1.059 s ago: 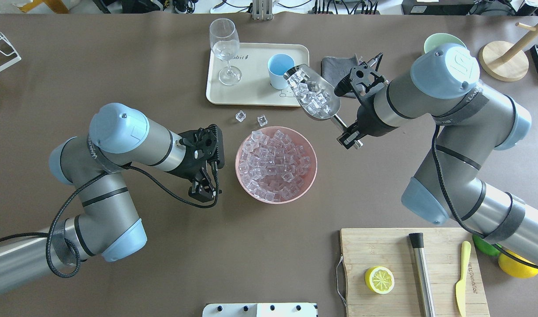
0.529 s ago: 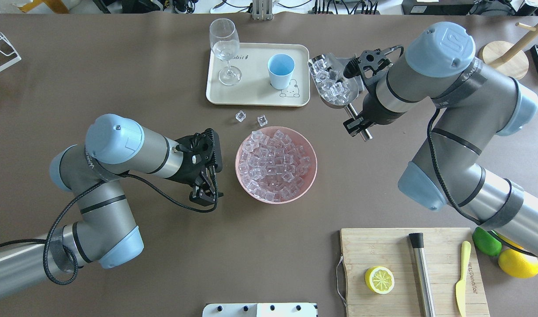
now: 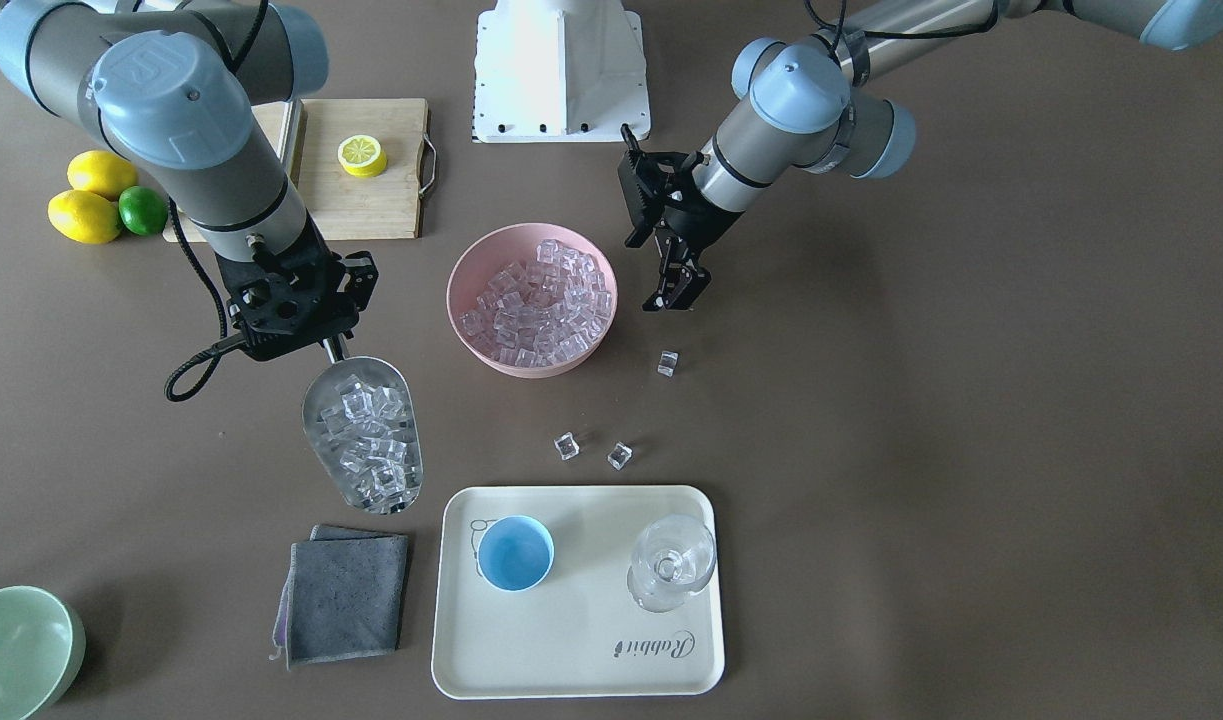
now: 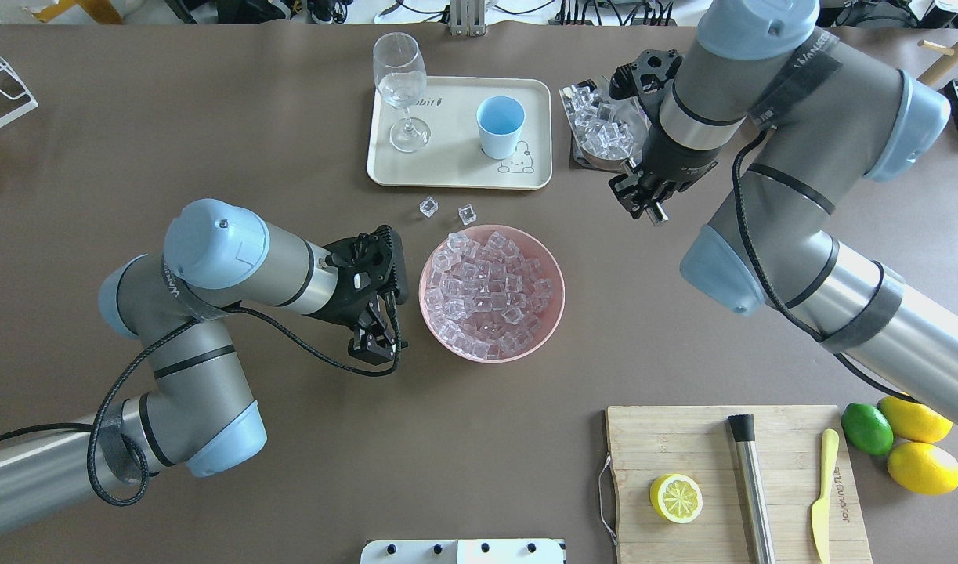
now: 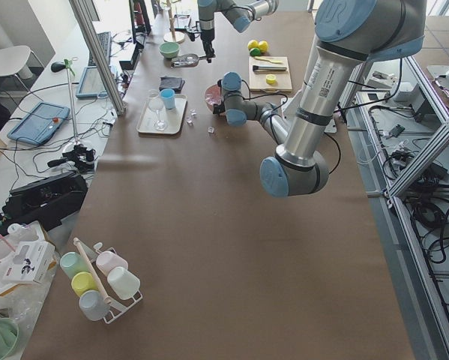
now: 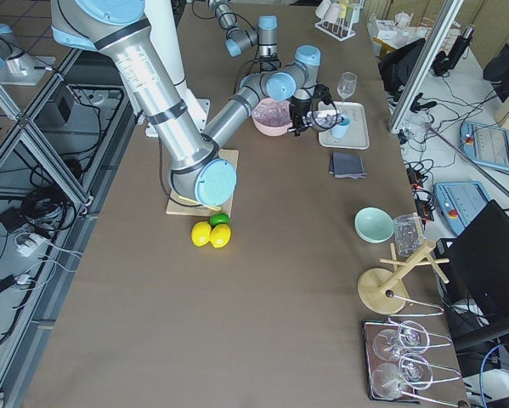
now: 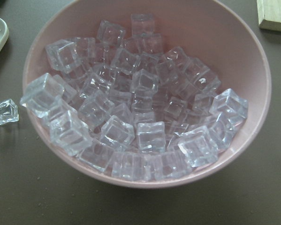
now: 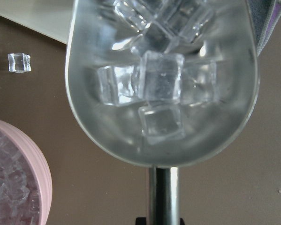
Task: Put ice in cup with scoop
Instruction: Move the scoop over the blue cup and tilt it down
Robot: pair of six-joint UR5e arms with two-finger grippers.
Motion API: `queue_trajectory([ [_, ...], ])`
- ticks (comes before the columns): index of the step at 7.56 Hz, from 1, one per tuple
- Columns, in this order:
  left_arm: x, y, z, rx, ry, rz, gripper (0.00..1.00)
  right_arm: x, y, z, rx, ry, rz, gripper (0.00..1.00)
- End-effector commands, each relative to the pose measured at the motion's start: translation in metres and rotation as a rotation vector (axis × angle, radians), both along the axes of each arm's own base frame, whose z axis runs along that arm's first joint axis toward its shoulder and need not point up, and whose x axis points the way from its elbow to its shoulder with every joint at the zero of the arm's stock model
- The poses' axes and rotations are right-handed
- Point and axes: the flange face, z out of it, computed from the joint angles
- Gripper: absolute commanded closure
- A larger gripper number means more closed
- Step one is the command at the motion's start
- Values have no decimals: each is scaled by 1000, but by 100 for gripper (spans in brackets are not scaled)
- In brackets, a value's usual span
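Observation:
My right gripper [image 4: 641,194] is shut on the rod handle of the steel scoop [image 4: 600,129]. The scoop is held level above the table, right of the cream tray [image 4: 447,168], and holds several ice cubes [image 8: 161,79]. The light-blue cup [image 4: 500,125] stands upright on the tray with no ice showing in it, apart from the scoop. The pink bowl [image 4: 553,313] at the table's middle is full of ice [image 7: 145,122]. My left gripper [image 4: 373,345] hangs open and empty just left of the bowl. Loose cubes [image 4: 428,206] lie between bowl and tray.
A clear stemmed glass [image 4: 400,86] stands on the tray's left. A grey cloth [image 3: 343,590] lies beside the tray, below the scoop. A cutting board [image 4: 784,446] with a lemon half, a steel cylinder and a yellow knife is front right. A green bowl [image 3: 21,650] is far off.
My right arm has swung the loaded scoop away from the cup, to the right and further back, with the ice still in it. My left arm has shifted only slightly.

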Motion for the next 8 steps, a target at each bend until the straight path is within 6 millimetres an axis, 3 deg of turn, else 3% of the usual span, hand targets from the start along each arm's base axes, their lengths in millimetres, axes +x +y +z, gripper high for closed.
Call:
queue_trajectory([
  [1, 1, 0, -2, 3, -1, 3, 2, -16, -68, -25, -144, -13, -14, 100],
  [2, 1, 0, -2, 6, -1, 4, 2, -28, -84, -38, -178, 10, -17, 100],
  [3, 1, 0, -3, 6, -4, 4, 2, -31, -88, -47, -181, 36, -43, 100],
  [5, 1, 0, -3, 6, -5, 5, 2, -39, -105, -83, -148, 149, -195, 100],
  [7, 1, 0, -4, 7, -4, 5, 2, -37, -106, -76, -109, 211, -261, 100],
  [8, 1, 0, -4, 7, -4, 5, 2, -33, -105, -84, -105, 259, -292, 100],
])
